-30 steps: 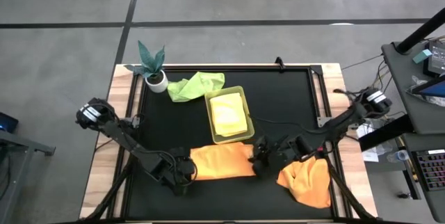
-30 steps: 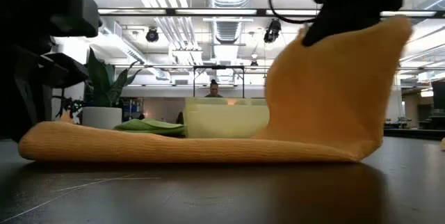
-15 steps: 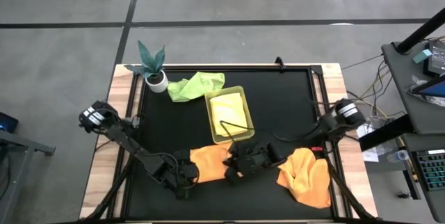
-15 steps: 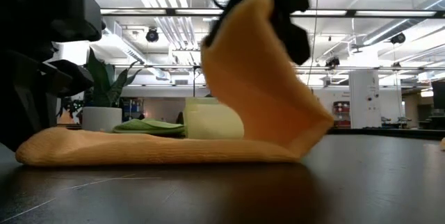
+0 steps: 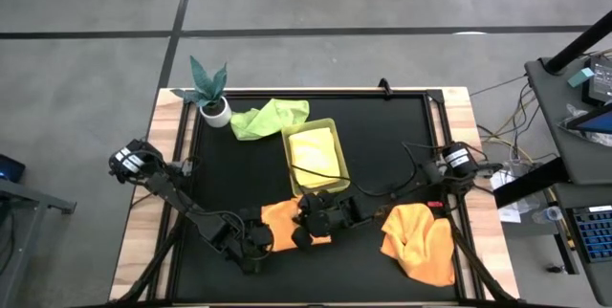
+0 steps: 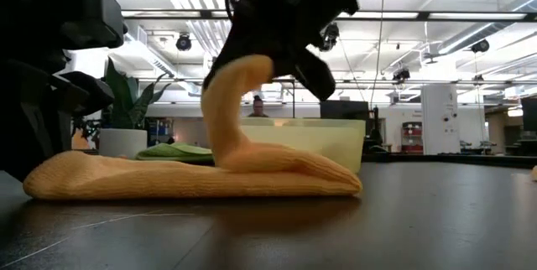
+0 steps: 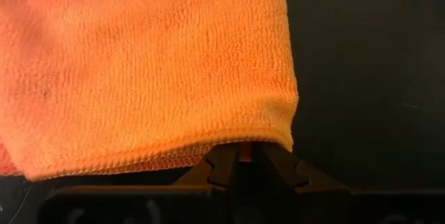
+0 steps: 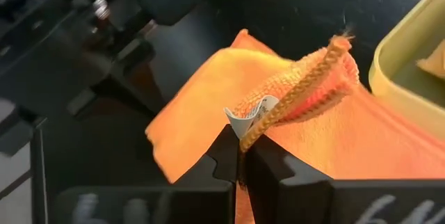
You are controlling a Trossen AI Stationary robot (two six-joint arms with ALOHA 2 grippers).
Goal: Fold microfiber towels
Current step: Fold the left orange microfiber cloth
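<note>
Orange towel [image 5: 279, 222] pinched by both hands — left hand [image 5: 256, 239], right hand [image 5: 308, 224]; tray [image 5: 290, 155] just behind.

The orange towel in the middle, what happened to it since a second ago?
The right tool, shut on one edge of the orange towel, carried that edge over toward the left tool, folding the towel in half. The left tool kept pinching the other edge. The crumpled orange towel, tray and green towel stayed put.

Orange on the towel being folded [image 5: 277, 220] near the front edge of the black tabletop [image 5: 382, 145], orange too on the crumpled towel [image 5: 421, 241] toward the front right corner. Light green on the towel [image 5: 268, 117] near the back edge, pale yellow on the towel [image 5: 316, 160] inside the yellow-green tray [image 5: 292, 169]. White pot, teal leaves on the plant [image 5: 210, 93] at the back left corner.
</note>
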